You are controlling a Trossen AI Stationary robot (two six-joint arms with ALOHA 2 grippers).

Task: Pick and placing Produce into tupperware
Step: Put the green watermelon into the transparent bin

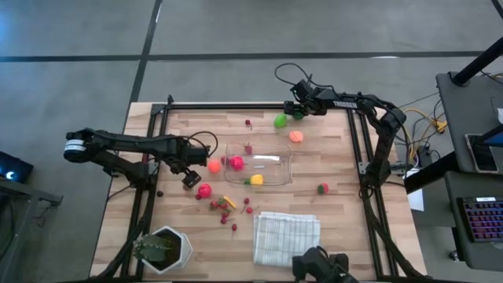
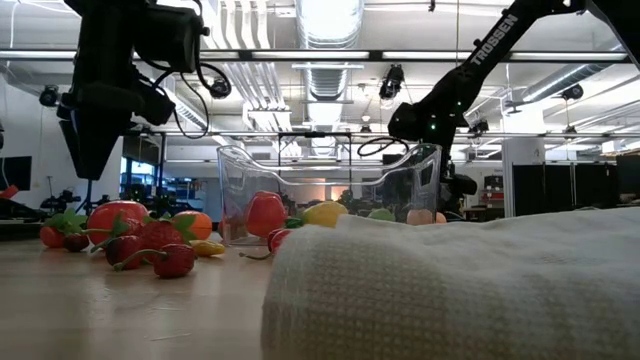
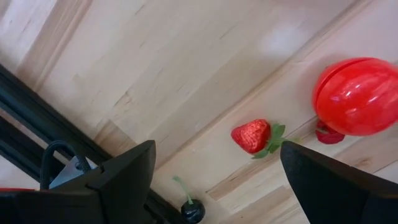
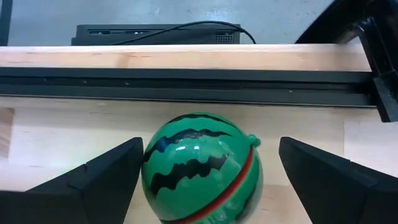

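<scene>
The tupperware (image 1: 275, 161) is a clear shallow box at the table's middle, with a pink fruit (image 1: 236, 163) and a yellow one (image 1: 256, 180) in it. A striped green watermelon ball (image 4: 202, 168) rests on the wood near the far rail. My right gripper (image 4: 205, 186) is open, slanting down with one finger on either side of the ball and a gap at the right finger only. My left gripper (image 1: 191, 179) is open and points down left of the tupperware, above a strawberry (image 3: 252, 135) and beside a red ball (image 3: 356, 96). An orange ball (image 1: 214, 166) lies nearby.
A folded white cloth (image 1: 286, 236) lies at the near edge, with a potted plant (image 1: 165, 248) at the near left. Small red berries (image 1: 224, 208) are scattered near the tupperware. An orange fruit (image 1: 295, 136) and a red-green one (image 1: 323, 189) lie at the right. Black rails (image 4: 186, 78) frame the table.
</scene>
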